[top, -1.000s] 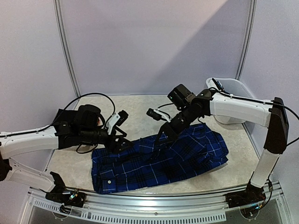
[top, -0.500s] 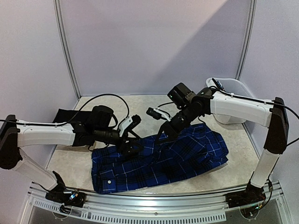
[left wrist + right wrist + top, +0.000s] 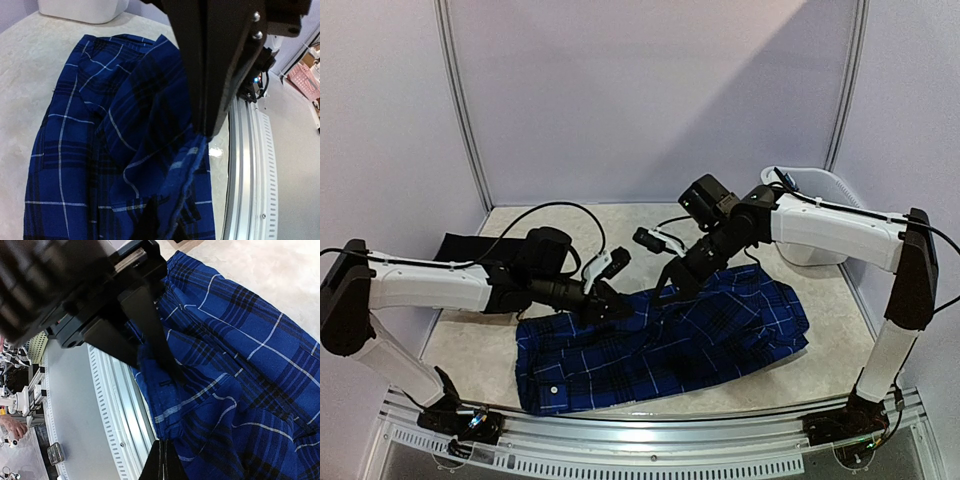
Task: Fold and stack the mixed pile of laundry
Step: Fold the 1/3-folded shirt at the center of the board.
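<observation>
Top external view shows you the blue plaid shirt (image 3: 665, 340) spread over the middle of the tabletop (image 3: 470, 345), rumpled and not yet folded, its far edge lifted in two places. The left gripper (image 3: 610, 306) has its jaws closed on a ridge of that cloth, and the right gripper (image 3: 669, 290) pinches the edge just beside it. A black garment (image 3: 460, 248) lies at the far left, close beside the shirt. You can judge the task as under way: a stack is visible there. No label or lettering is readable anywhere

Top cam looks down from rear; wrist cams close-up, all share plaid shirt (image 3: 660, 345)
</observation>
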